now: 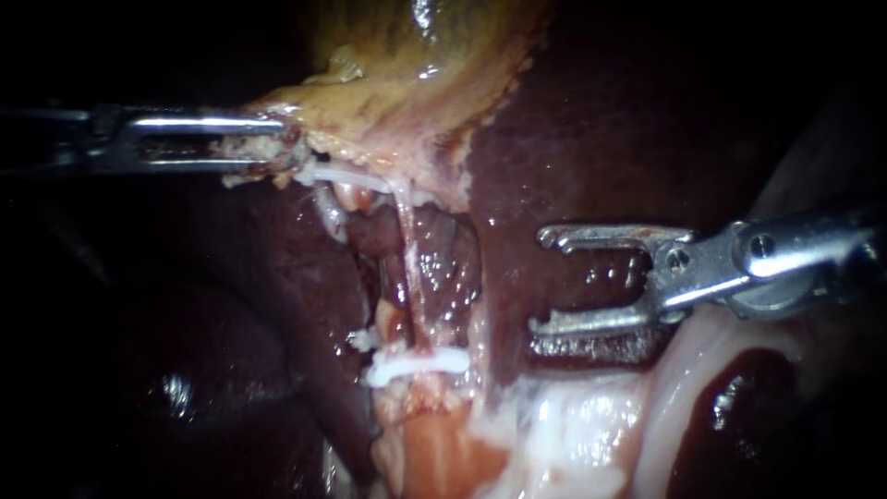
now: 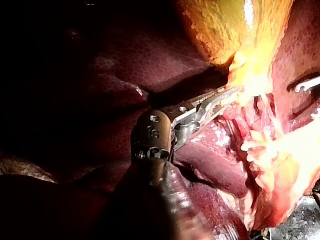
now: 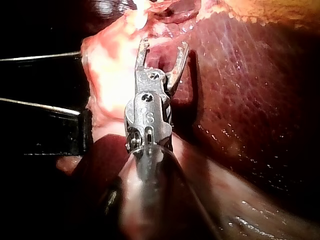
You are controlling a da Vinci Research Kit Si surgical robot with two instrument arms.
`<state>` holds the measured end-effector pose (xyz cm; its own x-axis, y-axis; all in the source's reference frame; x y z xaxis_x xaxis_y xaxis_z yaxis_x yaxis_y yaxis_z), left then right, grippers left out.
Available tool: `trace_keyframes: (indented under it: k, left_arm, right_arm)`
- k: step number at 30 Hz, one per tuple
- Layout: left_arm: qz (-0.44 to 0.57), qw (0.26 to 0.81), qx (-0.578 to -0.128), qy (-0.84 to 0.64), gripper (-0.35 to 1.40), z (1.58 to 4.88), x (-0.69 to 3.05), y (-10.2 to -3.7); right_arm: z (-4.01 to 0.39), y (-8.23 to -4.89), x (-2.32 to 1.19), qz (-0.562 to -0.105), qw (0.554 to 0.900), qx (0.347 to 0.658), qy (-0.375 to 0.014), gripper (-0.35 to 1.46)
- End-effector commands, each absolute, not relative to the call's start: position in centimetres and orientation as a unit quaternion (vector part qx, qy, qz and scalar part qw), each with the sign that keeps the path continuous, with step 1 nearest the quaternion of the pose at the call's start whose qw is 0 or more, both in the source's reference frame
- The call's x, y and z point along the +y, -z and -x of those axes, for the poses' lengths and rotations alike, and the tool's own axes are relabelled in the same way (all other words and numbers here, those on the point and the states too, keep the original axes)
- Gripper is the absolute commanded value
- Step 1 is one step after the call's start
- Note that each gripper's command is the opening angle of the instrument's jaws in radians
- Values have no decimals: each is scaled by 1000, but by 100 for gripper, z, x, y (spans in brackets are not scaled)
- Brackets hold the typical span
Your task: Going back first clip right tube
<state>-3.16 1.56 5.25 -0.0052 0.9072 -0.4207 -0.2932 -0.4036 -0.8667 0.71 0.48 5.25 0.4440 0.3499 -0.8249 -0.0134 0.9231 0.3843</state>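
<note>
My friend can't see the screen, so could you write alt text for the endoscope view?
The right instrument hovers with open, empty jaws over the dark liver, beside a pale tube crossed by a white clip. The left instrument has its jaws shut on the edge of the yellowish gallbladder.

Endoscope: close in, facing dark red-brown liver (image 1: 591, 139) and yellow-green gallbladder (image 1: 416, 55). Left wrist camera: behind slender steel left instrument (image 2: 227, 93), looking along it, near; shares that gallbladder. Right wrist camera: behind right instrument (image 3: 164, 47); shares liver.
</note>
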Motion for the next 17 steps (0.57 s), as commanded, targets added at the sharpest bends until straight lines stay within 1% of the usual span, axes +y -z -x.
trace_keyframes:
  k: [1,8,17]
  left_arm:
    - [532,463,-286,-649,-35,319,155,-529]
    - [532,456,-289,-652,-35,336,152,-547]
    - [533,453,-289,-654,-35,336,152,-546]
  right_arm:
    - [-71,-525,48,-165,833,516,-108,50]
    - [-71,-526,49,-167,833,517,-106,50]
    - [-70,-528,50,-171,832,517,-104,50]
